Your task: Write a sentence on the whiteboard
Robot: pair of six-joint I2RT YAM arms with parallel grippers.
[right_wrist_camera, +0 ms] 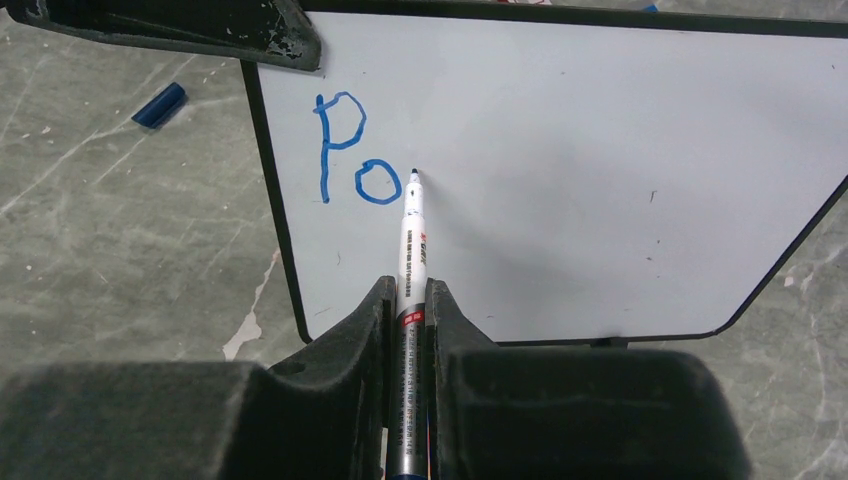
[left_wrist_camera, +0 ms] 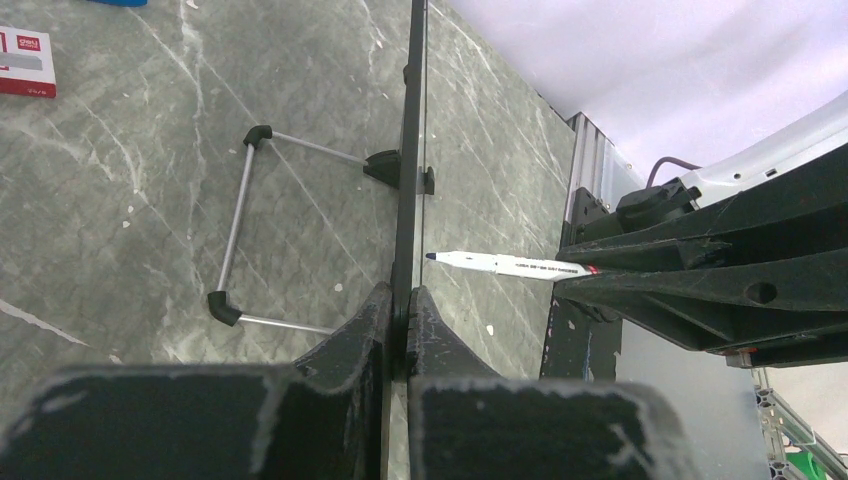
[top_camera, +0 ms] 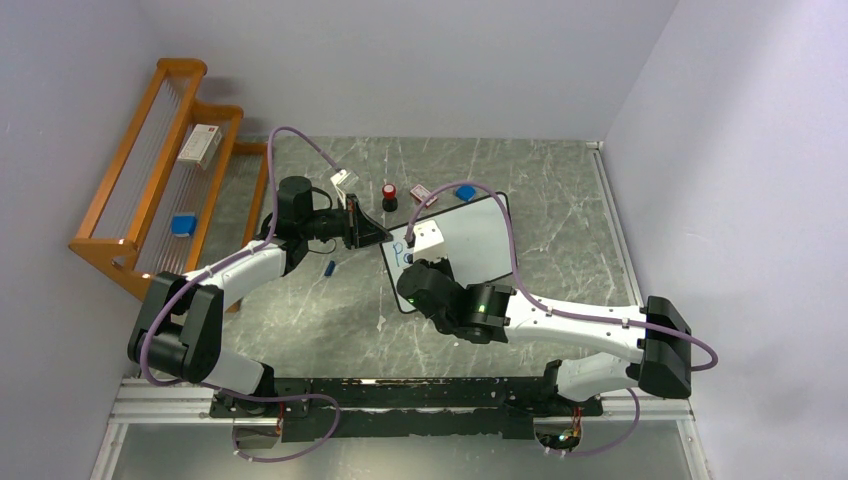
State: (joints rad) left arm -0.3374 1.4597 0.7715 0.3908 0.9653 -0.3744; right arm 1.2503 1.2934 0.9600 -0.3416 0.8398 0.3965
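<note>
The whiteboard [top_camera: 470, 235] stands tilted on the table, white with a thin black frame. Blue letters "Po" [right_wrist_camera: 350, 160] sit at its upper left, and the rest of the sentence is not there. My left gripper [top_camera: 378, 232] is shut on the board's left edge, which shows edge-on in the left wrist view [left_wrist_camera: 410, 150] between my fingertips [left_wrist_camera: 400, 300]. My right gripper [right_wrist_camera: 408, 295] is shut on a white marker pen [right_wrist_camera: 413, 240]. The pen's blue tip is at the board just right of the "o". The pen also shows in the left wrist view [left_wrist_camera: 510, 265].
The blue marker cap [top_camera: 329, 267] lies on the table left of the board. A red object [top_camera: 388, 193], a small box [top_camera: 421, 193] and a blue item [top_camera: 465, 191] sit behind the board. A wooden rack [top_camera: 160, 170] stands at the far left. The board's wire stand [left_wrist_camera: 240, 240] props it from behind.
</note>
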